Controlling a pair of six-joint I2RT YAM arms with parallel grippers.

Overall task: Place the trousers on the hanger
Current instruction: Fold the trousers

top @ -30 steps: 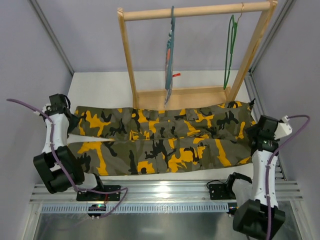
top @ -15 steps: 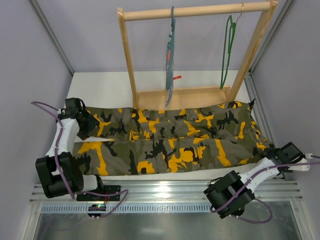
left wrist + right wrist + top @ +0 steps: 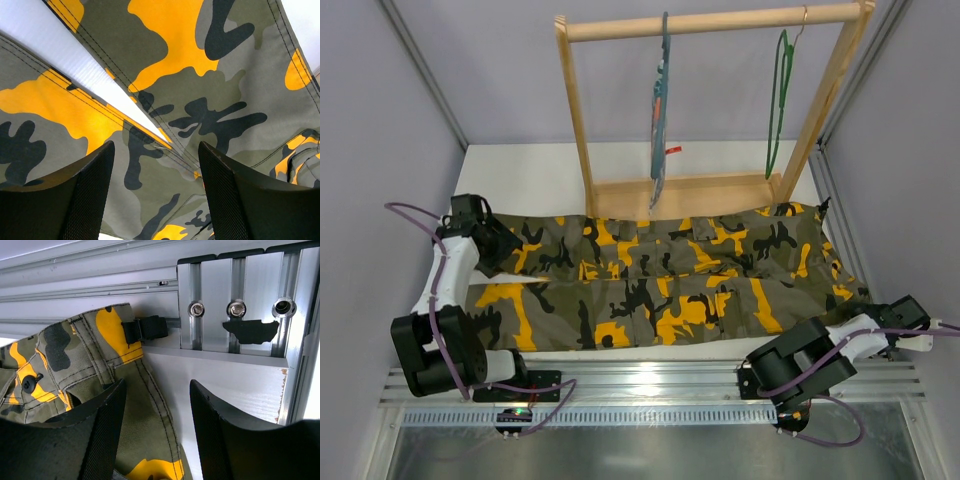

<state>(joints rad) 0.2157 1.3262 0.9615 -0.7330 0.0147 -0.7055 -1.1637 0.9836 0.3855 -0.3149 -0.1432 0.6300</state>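
**Plainly, both claws gaped over the flat-lying trousers**

The left claw (image 3: 154, 150) stood open, its two black fingers (image 3: 80, 195) wide apart with nothing between them. It hung over the long, soft camouflage trousers (image 3: 200, 75) of olive green, black and orange-yellow, just where a thin wedge of white worktop (image 3: 60, 50) showed between the two legs. Whether the fingertips touched the cloth could not be told.

The right claw (image 3: 157, 387) was open too and held nothing. Below it lay the waistband corner of the trousers (image 3: 65, 350), with a black button (image 3: 30, 384) and a short black strap (image 3: 145, 329) at the edge. Beyond that corner ran the silver aluminium rail (image 3: 235, 300).

From above, the left claw (image 3: 503, 248) sat at the left end of the trousers (image 3: 650, 280) and the right claw (image 3: 910, 312) at their near right corner. The trousers were spread flat across the worktop (image 3: 520, 165), legs side by side.

Behind them stood a pale wooden rack (image 3: 710, 22). From its bar hung the thin bright green wire hanger (image 3: 778, 100), bare, well apart from the trousers. Left of it hung a thicker blue-grey hanger with a striped cloth (image 3: 660, 110).
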